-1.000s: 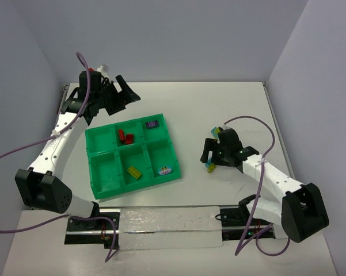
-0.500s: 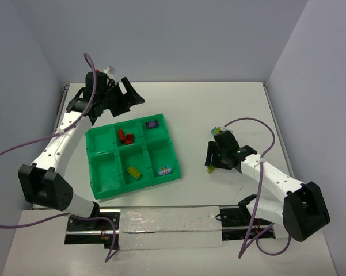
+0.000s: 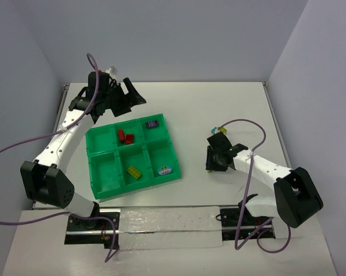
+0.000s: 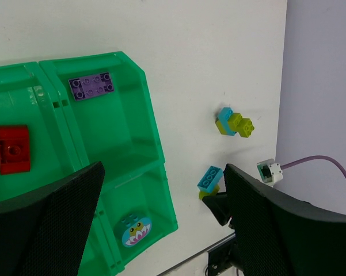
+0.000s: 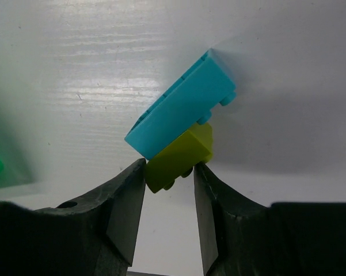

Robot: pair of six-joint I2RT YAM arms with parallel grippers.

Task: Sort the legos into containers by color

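One yellow-green brick (image 5: 181, 152), studded blue brick (image 5: 181, 103) stuck on it, clamped in right claw (image 5: 168, 169), right of glossy green tray (image 3: 103, 172); left claw (image 4: 164, 190) spread.

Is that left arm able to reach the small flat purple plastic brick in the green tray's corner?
Probably yes. The left gripper hangs open near the bright green plastic tray, and the purple brick lies alone in its open-topped compartment, nothing covering it.
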